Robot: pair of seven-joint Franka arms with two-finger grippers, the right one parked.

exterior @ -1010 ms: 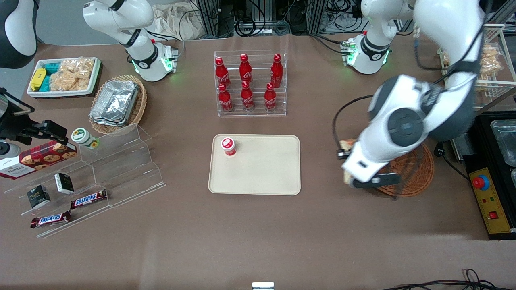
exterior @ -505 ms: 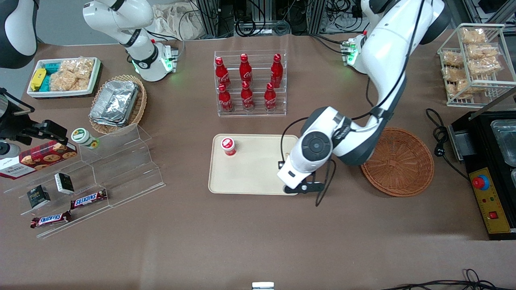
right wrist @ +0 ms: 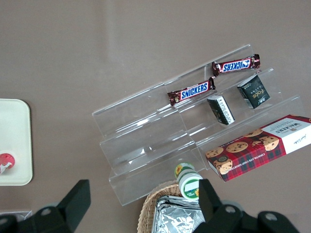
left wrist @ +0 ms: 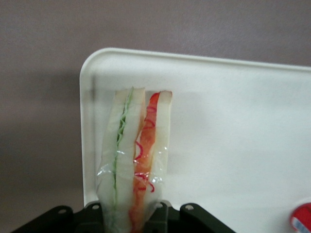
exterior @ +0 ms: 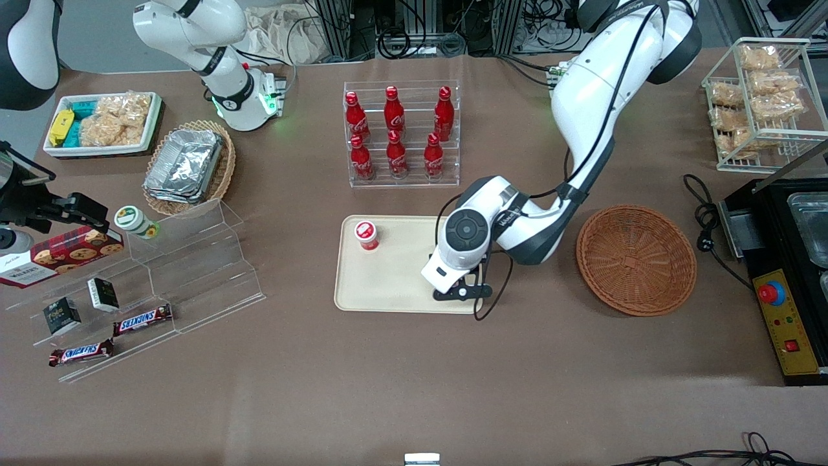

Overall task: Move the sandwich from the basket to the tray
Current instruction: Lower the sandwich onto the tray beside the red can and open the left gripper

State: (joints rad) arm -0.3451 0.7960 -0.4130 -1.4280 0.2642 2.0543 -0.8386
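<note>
The sandwich (left wrist: 133,160) is out of the basket (exterior: 636,259) and now hangs over the tray (exterior: 388,285).

Front view: a second ago the arm was high over the basket with the wedge already lifted; half a second ago it had swung across to the tray's edge nearest the basket. Now the gripper (exterior: 458,292) has moved further in and sits above the tray corner that is nearest the camera and toward the working arm's end of the counter. The basket is left bare, well apart from the gripper. The arm's body covers the sandwich in this view, so its height above the tray cannot be told here. A small red-capped cup (exterior: 366,234) stands on the tray at its other end, well apart from the gripper.

Left wrist view: the sandwich stands on edge between the fingers (left wrist: 92,213), which are closed on its bread faces, with the green and red filling showing along the edge that faces the camera. Beneath it lies the tray's rounded corner, with the wedge inside the rim. Whether it touches the tray surface I cannot tell. The cup's red top shows at the frame's margin, apart from the sandwich.

The carry looks nearly done. What remains, by my reading, is to lower, let go and pull away.
</note>
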